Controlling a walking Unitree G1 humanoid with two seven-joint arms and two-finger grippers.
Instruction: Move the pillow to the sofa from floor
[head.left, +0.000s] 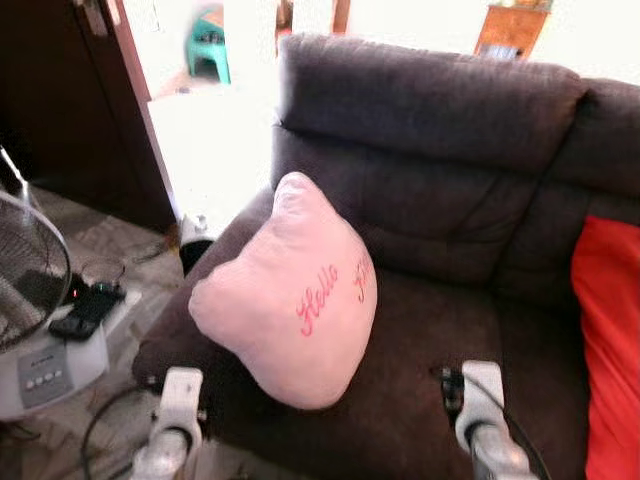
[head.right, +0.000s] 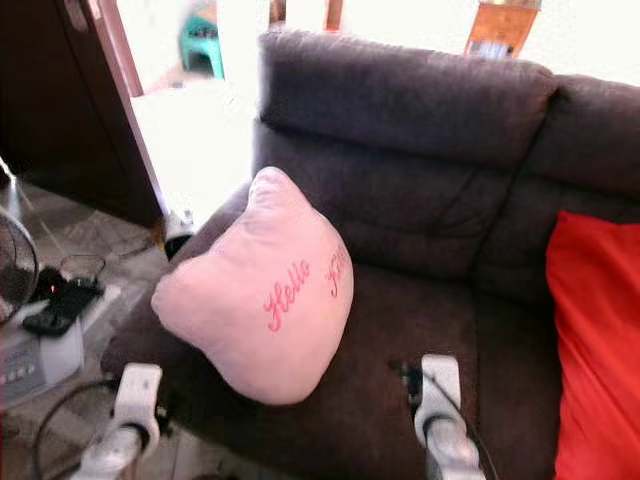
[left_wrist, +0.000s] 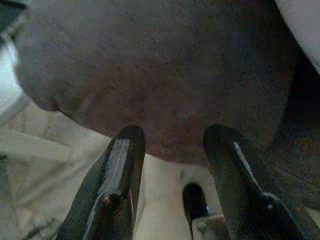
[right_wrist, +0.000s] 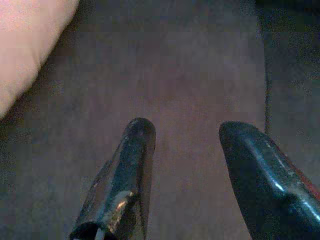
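A pale pink pillow (head.left: 290, 295) with red script lettering lies on the left seat of the dark grey sofa (head.left: 430, 120), leaning against the left armrest. Both silver arms reach up from the bottom of the head views, the left arm (head.left: 172, 420) by the sofa's front left corner, the right arm (head.left: 482, 415) over the seat. My left gripper (left_wrist: 172, 145) is open in front of the sofa's front edge, above the floor. My right gripper (right_wrist: 190, 132) is open over bare seat fabric, with the pillow's edge (right_wrist: 30, 45) off to one side.
A red cushion (head.left: 610, 350) lies at the sofa's right end. Left of the sofa stand a fan (head.left: 25, 275) on a grey base and a power strip with a phone (head.left: 85, 310) and cables on the tiled floor. A bright doorway (head.left: 210, 110) opens behind.
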